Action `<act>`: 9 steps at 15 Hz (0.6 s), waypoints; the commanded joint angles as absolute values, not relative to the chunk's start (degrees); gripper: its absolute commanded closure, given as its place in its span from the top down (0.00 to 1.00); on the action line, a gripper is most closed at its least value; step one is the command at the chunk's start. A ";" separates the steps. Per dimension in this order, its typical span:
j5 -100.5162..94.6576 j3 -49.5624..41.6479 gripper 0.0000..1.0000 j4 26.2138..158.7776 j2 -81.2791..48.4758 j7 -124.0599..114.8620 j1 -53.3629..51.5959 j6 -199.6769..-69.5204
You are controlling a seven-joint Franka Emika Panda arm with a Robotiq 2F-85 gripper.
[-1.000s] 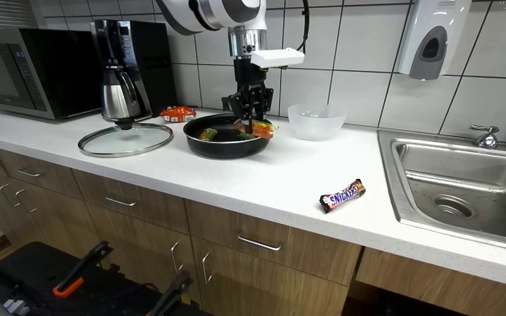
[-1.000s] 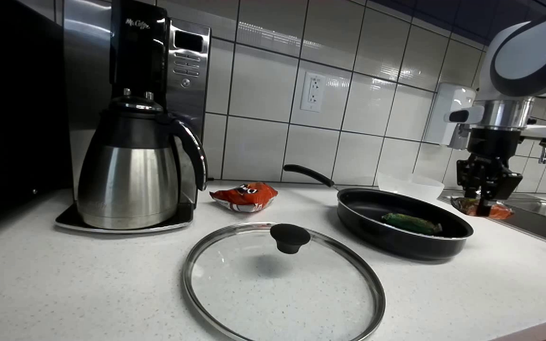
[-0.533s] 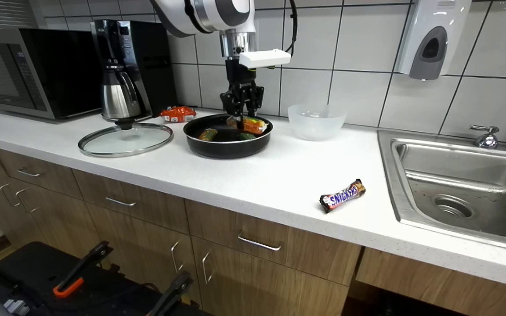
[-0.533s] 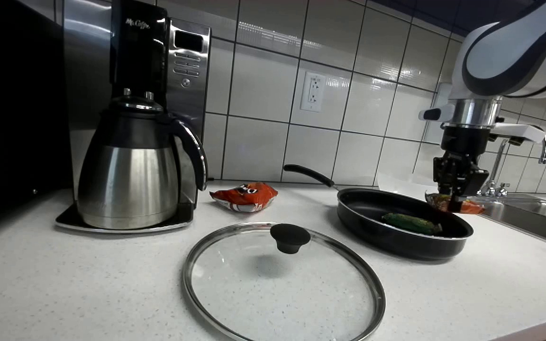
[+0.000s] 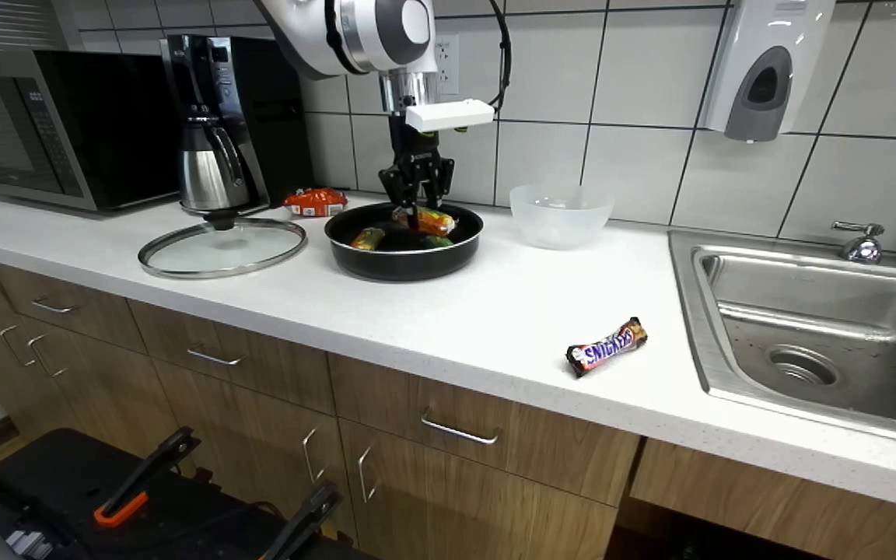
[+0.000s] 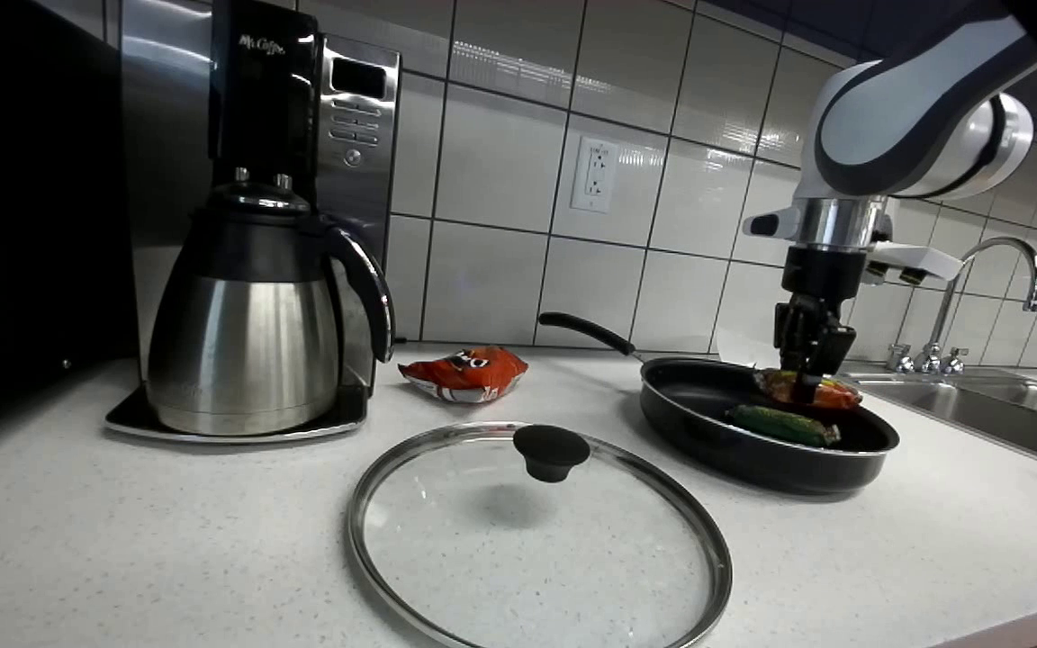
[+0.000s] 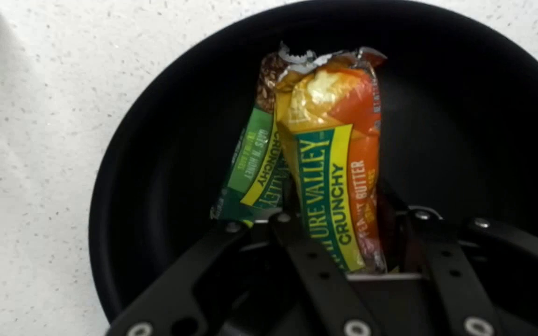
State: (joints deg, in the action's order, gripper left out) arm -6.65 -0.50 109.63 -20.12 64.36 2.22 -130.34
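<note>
Wrist view, from the left: a green-wrapped bar (image 7: 255, 154) lies in the black pan (image 7: 446, 140); overlapping it as I look, an orange peanut butter bar (image 7: 339, 130) is pinched in the gripper (image 7: 341, 210), over the pan; whether it touches anything below I can't tell. I'd judge the work part done; wrapping (image 5: 368, 239) shows at two spots inside the pan, one bar or two I can't say; the orange one is within the pan's outline but not yet let go. Along the white counter (image 5: 495, 311), from the left in an exterior view: a microwave (image 5: 67, 124); a coffee maker (image 5: 269, 117) with its steel carafe (image 5: 211, 175); a glass lid (image 5: 222, 253) lying apart from the pan; a red packet (image 5: 316, 202) behind the lid; next the pan's wall and that green bar, the nearest things in the gripper's way, I reckon; just past the pan, a frosted bowl (image 5: 561, 222); a Snickers bar (image 5: 607, 347) lying on its own, well apart; a soap dispenser (image 5: 767, 70) on the tiles (image 5: 650, 70); a steel sink (image 5: 813, 288).
</note>
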 commanded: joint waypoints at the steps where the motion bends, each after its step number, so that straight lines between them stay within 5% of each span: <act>1: -7.74 0.44 0.16 105.96 -22.26 59.16 1.50 -127.55; 9: -8.89 0.60 0.16 104.08 -26.22 49.94 0.38 -128.76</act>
